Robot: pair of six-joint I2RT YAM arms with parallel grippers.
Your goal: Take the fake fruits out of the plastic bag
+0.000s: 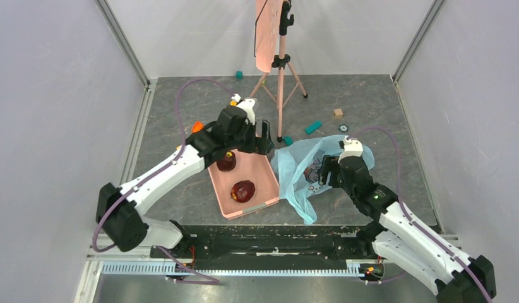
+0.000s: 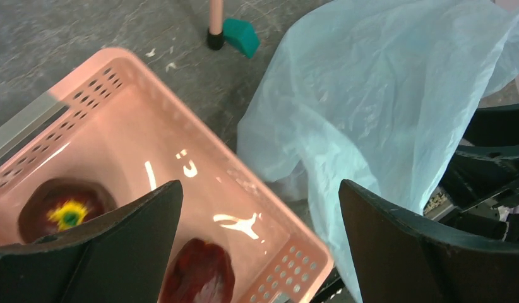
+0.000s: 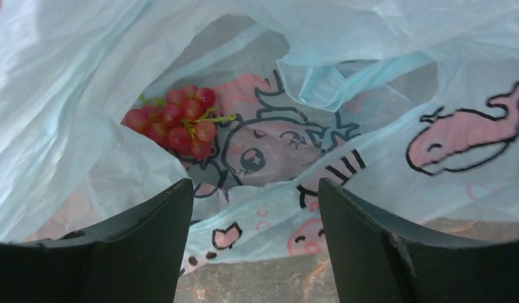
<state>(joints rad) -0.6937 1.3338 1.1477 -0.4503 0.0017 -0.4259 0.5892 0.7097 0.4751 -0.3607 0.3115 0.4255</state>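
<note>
Two fake fruits (image 1: 243,190) lie in the pink basket (image 1: 260,172) at centre frame, with the left gripper (image 2: 260,187) wide open and empty above them. The right gripper (image 3: 254,184), jaws apart and holding nothing, faces the mouth of the plastic bag (image 3: 67,95). The next move is likely to reach in and close on the grape bunch (image 3: 178,123), upper left.

Plastic bag (image 3: 396,44): thin crinkly film, translucent, slight sheen.
Fake fruits (image 2: 200,274): glossy dark red, smooth.
Grape bunch (image 3: 178,120): smooth, shiny.
Pink basket (image 2: 93,88): glossy moulded plastic, perforated walls.
Table (image 2: 67,31): matt, grey, stone-patterned.
</note>
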